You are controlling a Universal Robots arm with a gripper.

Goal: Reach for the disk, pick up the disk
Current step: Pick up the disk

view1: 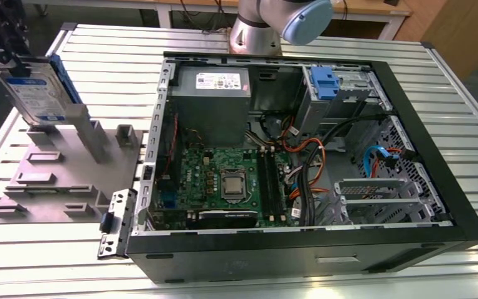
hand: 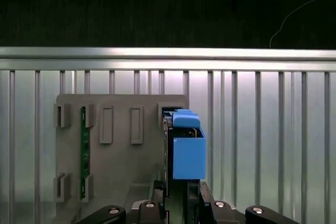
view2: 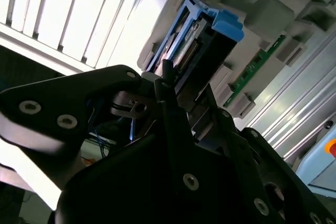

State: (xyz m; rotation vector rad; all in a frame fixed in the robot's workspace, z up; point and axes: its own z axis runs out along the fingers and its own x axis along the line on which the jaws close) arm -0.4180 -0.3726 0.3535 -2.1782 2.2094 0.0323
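The disk (view1: 33, 93) stands tilted at the far corner of a grey fixture plate (view1: 56, 168), on the exterior view's left. Its lower end is at the plate and its labelled face is turned to the camera. The plate lies on the slatted metal desk (view1: 106, 43), just beside an open computer case (view1: 463, 205). The arm (view1: 264, 25) rises behind the case.

In the first wrist view the pincer (hand: 177, 195) sits right at the disk's near end, in line with its blue rail (hand: 188, 153). In the second wrist view the black pincer body reaches up to the disk's connector end. The pincer is clenched on the disk. A green circuit strip (hand: 82, 150) sits upright in another slot of the plate.
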